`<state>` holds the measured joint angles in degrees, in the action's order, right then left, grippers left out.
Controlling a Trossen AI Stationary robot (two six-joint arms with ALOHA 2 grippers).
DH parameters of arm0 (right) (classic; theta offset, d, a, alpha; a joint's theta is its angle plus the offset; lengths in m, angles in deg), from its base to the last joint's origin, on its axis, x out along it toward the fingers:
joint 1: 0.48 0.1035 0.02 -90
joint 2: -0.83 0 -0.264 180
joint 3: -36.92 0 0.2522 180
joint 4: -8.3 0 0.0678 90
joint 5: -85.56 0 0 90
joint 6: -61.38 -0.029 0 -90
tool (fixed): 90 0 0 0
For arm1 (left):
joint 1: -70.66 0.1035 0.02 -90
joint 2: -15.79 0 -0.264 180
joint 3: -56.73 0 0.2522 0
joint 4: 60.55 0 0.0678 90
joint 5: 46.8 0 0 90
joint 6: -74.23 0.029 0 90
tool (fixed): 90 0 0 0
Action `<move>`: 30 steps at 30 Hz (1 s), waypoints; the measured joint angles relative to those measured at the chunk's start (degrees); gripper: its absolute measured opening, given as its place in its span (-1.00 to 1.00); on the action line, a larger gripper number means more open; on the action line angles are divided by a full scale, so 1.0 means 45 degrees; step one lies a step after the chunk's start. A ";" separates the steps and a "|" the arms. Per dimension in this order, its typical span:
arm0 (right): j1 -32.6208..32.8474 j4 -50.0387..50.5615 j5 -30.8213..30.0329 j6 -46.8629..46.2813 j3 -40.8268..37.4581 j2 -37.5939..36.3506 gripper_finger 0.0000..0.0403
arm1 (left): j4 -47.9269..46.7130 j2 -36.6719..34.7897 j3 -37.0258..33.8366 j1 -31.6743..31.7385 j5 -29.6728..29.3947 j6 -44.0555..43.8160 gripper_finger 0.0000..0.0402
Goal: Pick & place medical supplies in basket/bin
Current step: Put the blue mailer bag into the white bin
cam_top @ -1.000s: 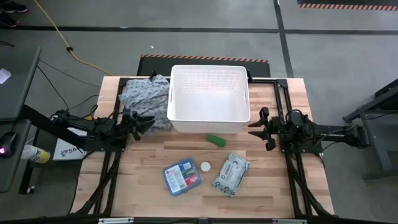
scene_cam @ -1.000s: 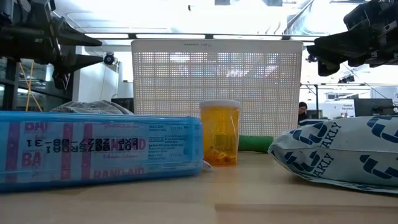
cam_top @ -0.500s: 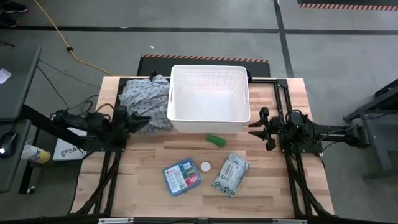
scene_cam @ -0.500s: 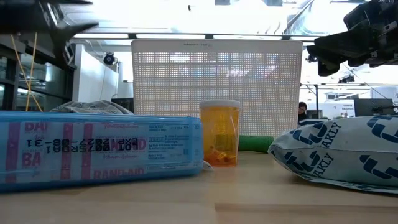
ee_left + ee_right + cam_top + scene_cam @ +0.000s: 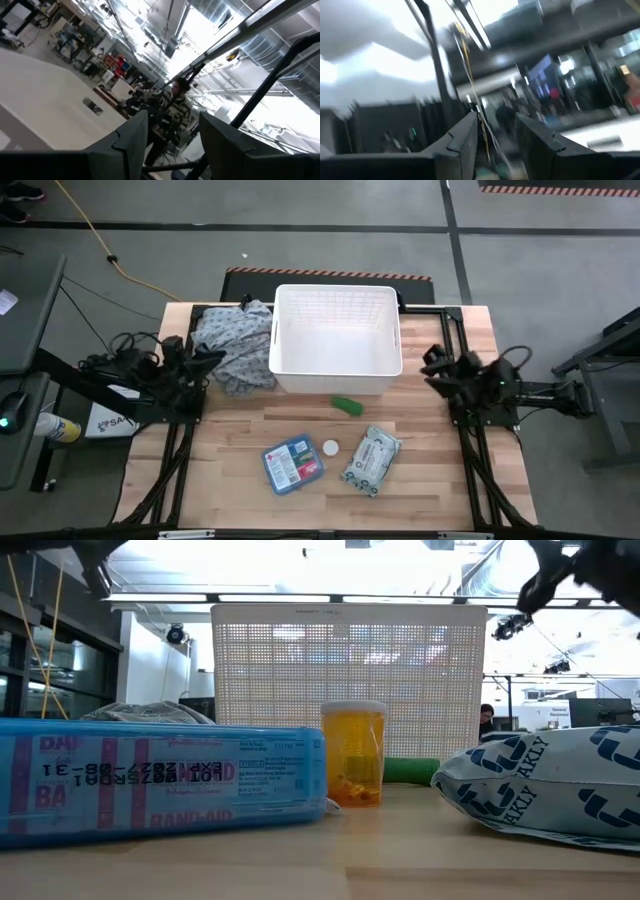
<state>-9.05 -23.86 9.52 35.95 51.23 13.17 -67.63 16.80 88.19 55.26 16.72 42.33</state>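
Observation:
The white basket [image 5: 335, 340] stands at the table's far middle. Nearer lie a green item [image 5: 346, 405], a blue first-aid box [image 5: 293, 463], an upright orange vial with a white cap [image 5: 330, 448] and a grey-white soft packet [image 5: 371, 461], all resting on the wood. My left gripper [image 5: 208, 357] hangs high beside the basket's left side, and my right gripper [image 5: 430, 364] beside its right side. Both are tipped upward. In each wrist view the fingers [image 5: 135, 135] [image 5: 465, 135] show a narrow gap with nothing in it.
A grey-blue patterned cloth heap [image 5: 235, 340] lies against the basket's left wall, under my left gripper. Bare wood stretches along the near edge and between the supplies and each arm. The wrist views look into the room's ceiling, where a person [image 5: 172, 107] shows.
My left gripper has risen, drawn back toward the table's left edge and tipped upward. My right gripper has also risen, tipped upward and rolled. Both have left most of the low view at its top. The supplies and basket have kept still.

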 joint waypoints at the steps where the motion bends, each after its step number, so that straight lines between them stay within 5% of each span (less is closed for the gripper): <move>1: 0.0000 -0.0632 0.0000 -0.0009 0.0000 0.0000 -0.38 | 0.0006 -0.0005 0.0054 0.0000 -0.0005 0.0078 0.05; 10: 0.0000 -0.3153 -0.0141 0.1178 0.0841 0.0000 -0.38 | -0.0209 -0.0005 0.0489 0.0000 0.0018 0.0349 0.05; 30: 0.0000 -0.3238 -0.0068 0.3418 0.3283 0.0000 -0.38 | -0.0186 -0.0005 0.1169 0.0000 0.0126 0.1807 0.05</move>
<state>-9.05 -38.43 9.21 51.33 66.01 13.17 -68.47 16.78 93.45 55.26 17.28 50.46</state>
